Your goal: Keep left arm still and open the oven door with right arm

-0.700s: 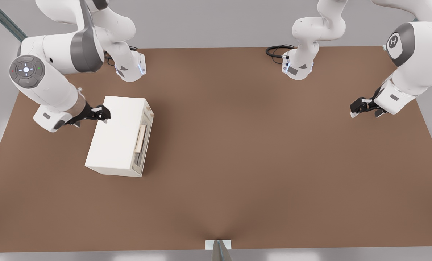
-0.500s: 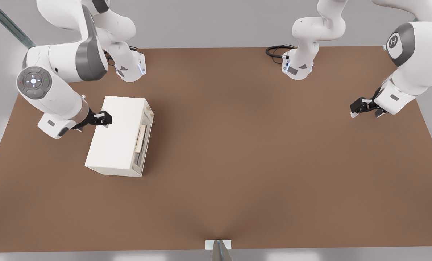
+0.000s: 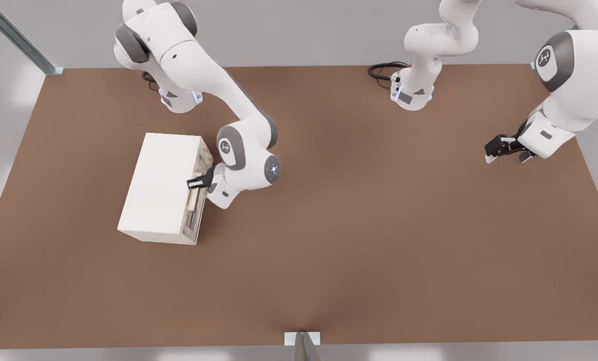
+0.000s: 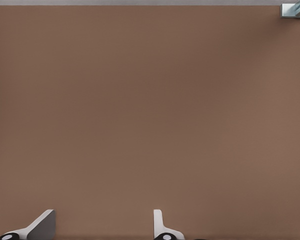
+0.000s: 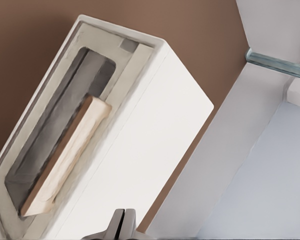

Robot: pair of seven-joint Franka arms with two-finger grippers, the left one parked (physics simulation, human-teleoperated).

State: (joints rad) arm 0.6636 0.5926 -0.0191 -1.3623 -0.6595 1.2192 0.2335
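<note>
**A:** Where does the white jointed right arm (image 3: 213,90) have its black two-finger gripper (image 3: 196,182) at this moment?

**B:** At the door side of the cream box-shaped oven (image 3: 161,185), which sits on the brown tabletop (image 3: 379,225) toward the front view's left. The gripper is right by the upper edge of the flat white oven door (image 3: 199,198), at the end of the tan bar handle (image 3: 194,197) nearer the arm bases.

**A:** Is it holding the handle?

**B:** I don't think so. In the right wrist view the two fingertips (image 5: 123,223) are pressed together with nothing between them, and the handle (image 5: 67,155) lies clear of them, ahead of the gripper. So the gripper is closed and empty.

**A:** How does the handle run relative to the gripper?

**B:** Its long axis follows the door's length, slanting from far to near in the front view. The gripper comes in from the front view's right, roughly across that axis, which is the approach a pinch on the bar would want. It is off-centre, though, near one end rather than the middle.

**A:** And the door?

**B:** It looks shut, lying flush in its frame around the dark rectangular window (image 5: 55,125). My judgement is that the fingers must spread, then straddle the bar before any pull. A closed gripper would only nudge the handle or slide off it.
</note>
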